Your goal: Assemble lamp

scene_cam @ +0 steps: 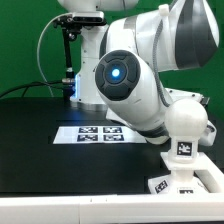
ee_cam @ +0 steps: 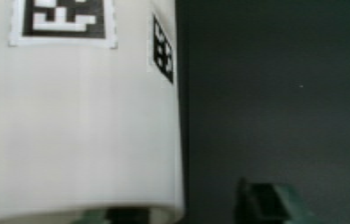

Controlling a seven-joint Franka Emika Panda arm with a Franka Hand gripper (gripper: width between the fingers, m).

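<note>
In the wrist view a large white lamp part [ee_cam: 74, 120] with black-and-white tags fills one side, over the black table; I cannot tell which part it is. My gripper [ee_cam: 198, 208] is open. One dark fingertip [ee_cam: 261, 200] stands clear of the part's edge over bare table, and the other [ee_cam: 136, 213] overlaps the white surface. In the exterior view the round bulb [scene_cam: 187, 121] stands upright on the tagged base block [scene_cam: 186, 180] at the exterior view's right. My gripper is hidden there behind the arm. No shade is identifiable.
The marker board [scene_cam: 95, 132] lies flat on the black table [scene_cam: 40, 150] near the middle. The bulky white arm [scene_cam: 125, 75] blocks much of the exterior view. A green backdrop stands behind, and a pale ledge [scene_cam: 60, 205] runs along the front.
</note>
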